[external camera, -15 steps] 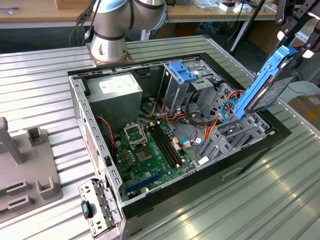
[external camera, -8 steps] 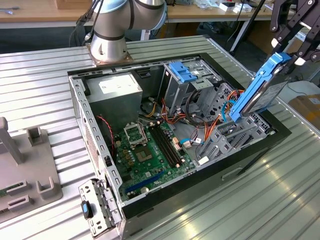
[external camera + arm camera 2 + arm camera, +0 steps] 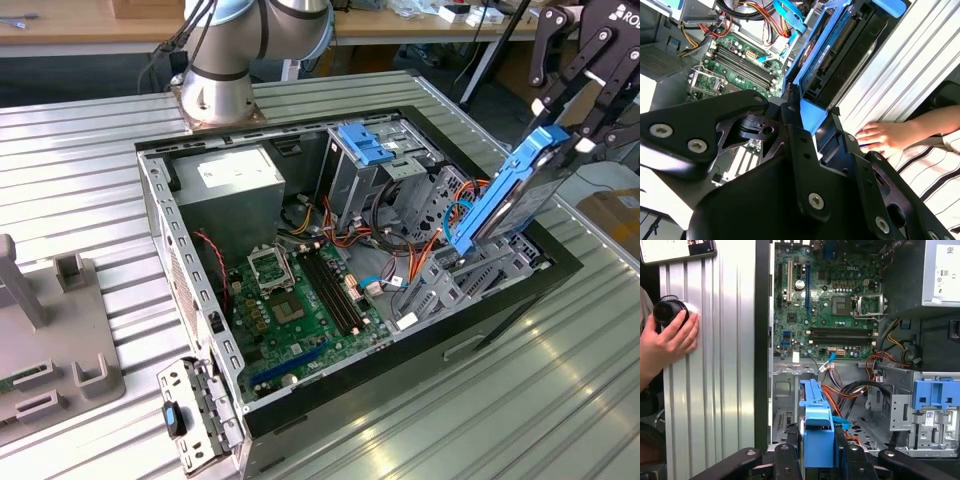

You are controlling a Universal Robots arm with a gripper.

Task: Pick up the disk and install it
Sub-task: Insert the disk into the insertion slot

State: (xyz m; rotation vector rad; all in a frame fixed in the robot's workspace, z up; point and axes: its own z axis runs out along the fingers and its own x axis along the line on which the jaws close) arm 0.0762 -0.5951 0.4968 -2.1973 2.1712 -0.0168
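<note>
The disk [image 3: 512, 192], a dark drive in a bright blue carrier, hangs steeply tilted over the open computer case [image 3: 160, 250], at the side on the exterior view's right. Its lower end dips toward the grey drive cage [image 3: 480, 272] among orange and blue cables. My gripper [image 3: 572, 128] is shut on the disk's upper end, with a black finger on each side. In both wrist views the blue carrier [image 3: 826, 47] [image 3: 815, 427] runs away from the gripper [image 3: 816, 131] [image 3: 818, 456], clamped between the fingers [image 3: 790, 457].
Inside the case lie a green motherboard [image 3: 300, 300], a grey power supply [image 3: 225, 180] and a ribbed blue flap [image 3: 365, 145]. A person's hand [image 3: 667, 337] rests on a black knob on the ribbed metal table beside the case. A grey fixture [image 3: 50, 330] stands at the exterior view's left.
</note>
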